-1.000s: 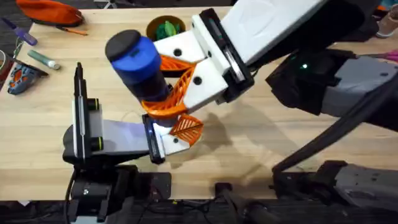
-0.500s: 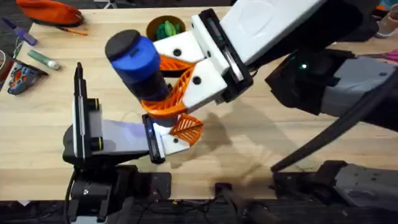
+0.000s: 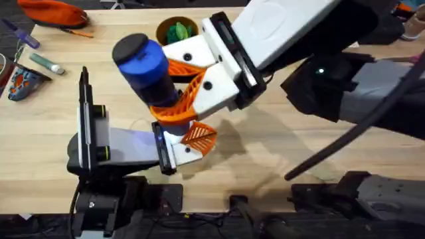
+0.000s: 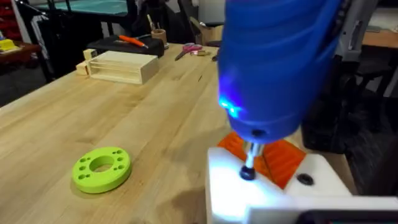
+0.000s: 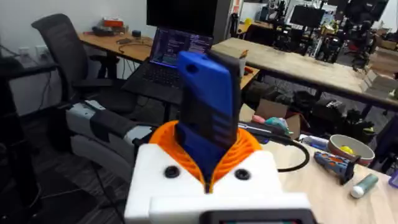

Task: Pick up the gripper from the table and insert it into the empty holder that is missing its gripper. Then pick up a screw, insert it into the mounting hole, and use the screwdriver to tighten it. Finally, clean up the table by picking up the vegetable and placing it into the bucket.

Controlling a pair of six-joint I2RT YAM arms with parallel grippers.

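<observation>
Screwdriver (image 3: 147, 73) clamped by right gripper (image 3: 192, 86)

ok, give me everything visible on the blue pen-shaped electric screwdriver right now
The bright blue plastic-looking electric screwdriver has a dark cap on its upper end and a thick barrel, tilted in the overhead view. The right gripper is shut on it, orange ribbed pads pressing the barrel. In the left wrist view a blue light glows near its nose, and its thin metal tip meets a small dark hole in the white angular plastic mount.
</observation>
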